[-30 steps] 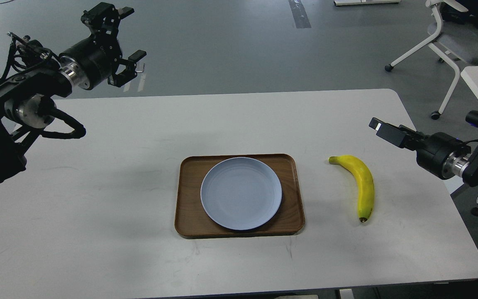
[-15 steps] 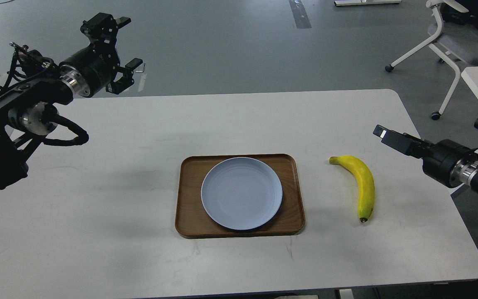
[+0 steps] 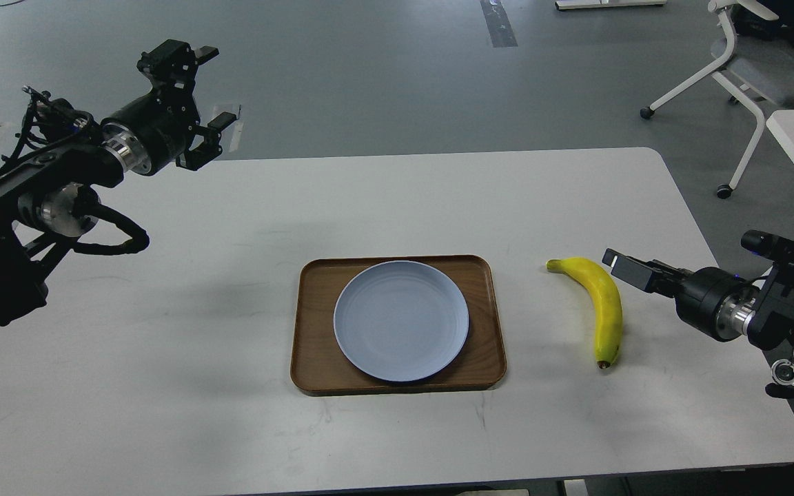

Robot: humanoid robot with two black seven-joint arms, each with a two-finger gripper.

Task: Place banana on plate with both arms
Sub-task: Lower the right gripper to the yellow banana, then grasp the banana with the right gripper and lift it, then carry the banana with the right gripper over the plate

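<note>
The banana lies on the white table, to the right of the wooden tray and apart from it, stem pointing up-left and dark tip toward me. The pale blue-grey plate sits empty inside that tray, so nothing is placed yet; I judge I am at the reach, before any grasp.

My right gripper hovers just beside the banana's upper right flank, low over the table and pointing left at it. I see it nearly end-on and dark, so I cannot tell whether its fingers are spread or closed, but it does not touch the fruit.

My left gripper hangs high over the far left corner of the table, fingers spread apart and holding nothing, well away from both banana and plate.

The next move, as I read it, calls for my right gripper to settle across the banana's thick middle with its fingers on either side of the curve, then close gently; the skin is smooth and rounded and could roll aside. My left arm would need to come in toward the tray to share the work.
</note>
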